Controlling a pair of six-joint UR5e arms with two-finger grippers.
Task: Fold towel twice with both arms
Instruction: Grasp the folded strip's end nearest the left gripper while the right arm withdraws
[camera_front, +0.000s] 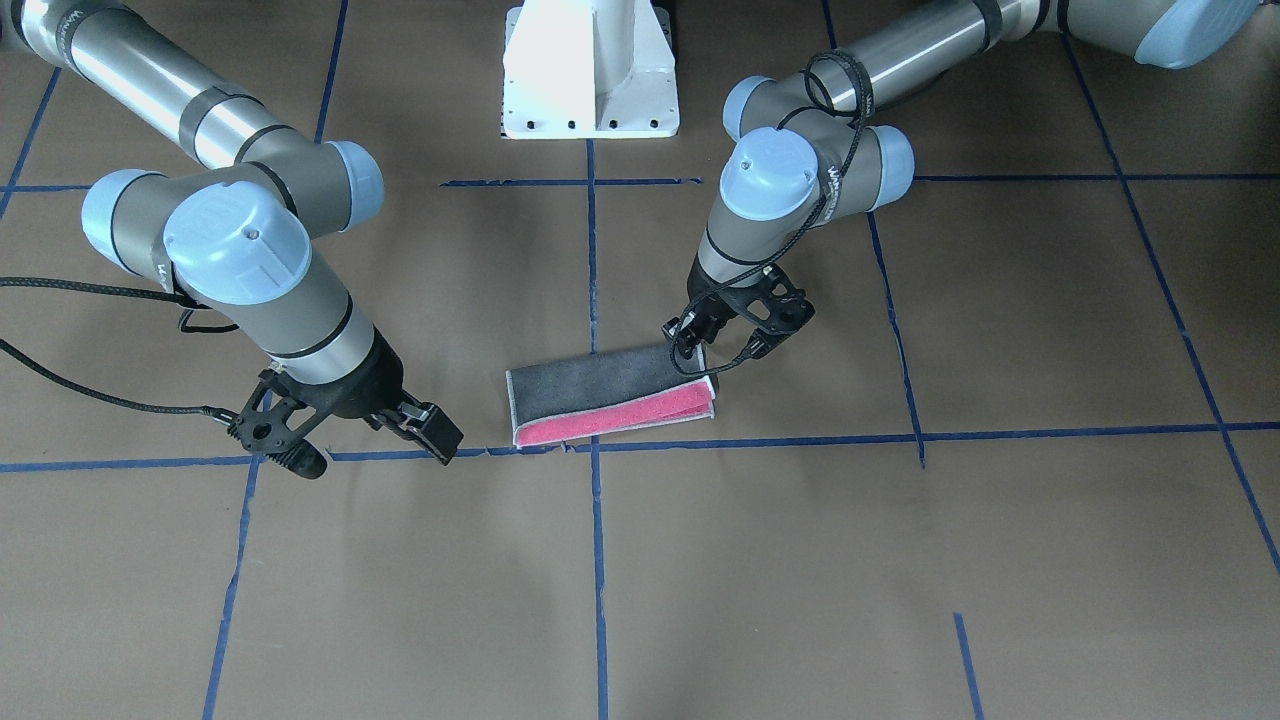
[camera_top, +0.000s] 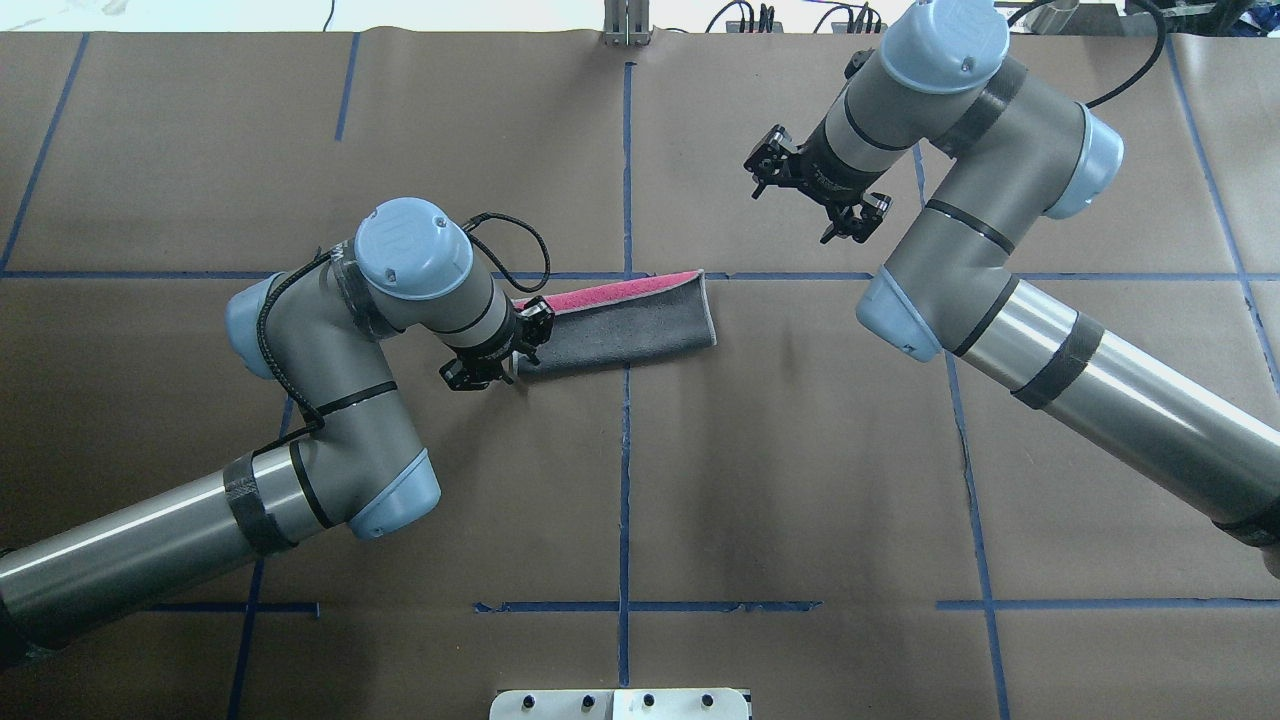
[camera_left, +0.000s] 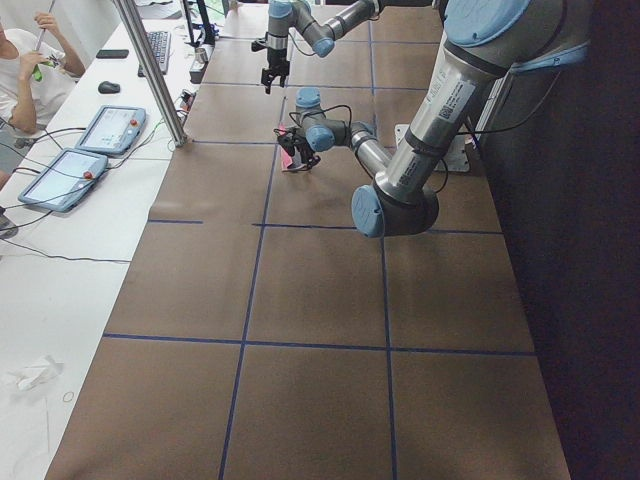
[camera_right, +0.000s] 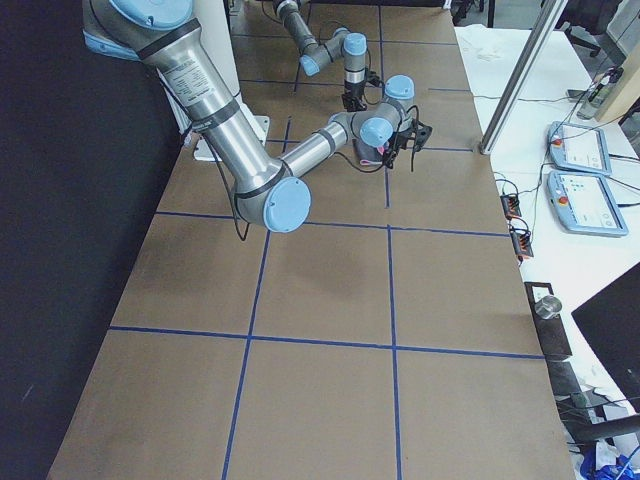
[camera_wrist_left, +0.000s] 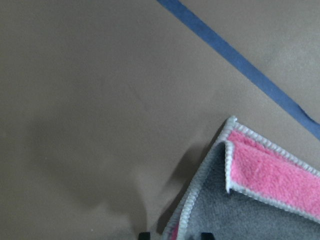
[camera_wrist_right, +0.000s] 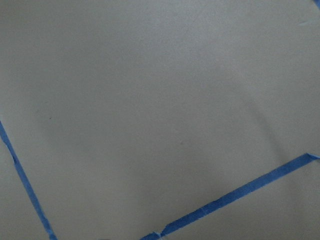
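Observation:
The towel lies folded into a long strip on the brown table, grey face up with a pink band along one long edge. It also shows in the overhead view and the left wrist view. My left gripper is down at one short end, closing on the towel's stitched edge, which runs between the fingertips. My right gripper is open and empty, above the table beyond the towel's other end and apart from it. Its wrist view shows only paper and tape.
The white pedestal base stands behind the towel. Blue tape lines form a grid on the table. A metal post and a side desk with tablets are beyond the table's far edge.

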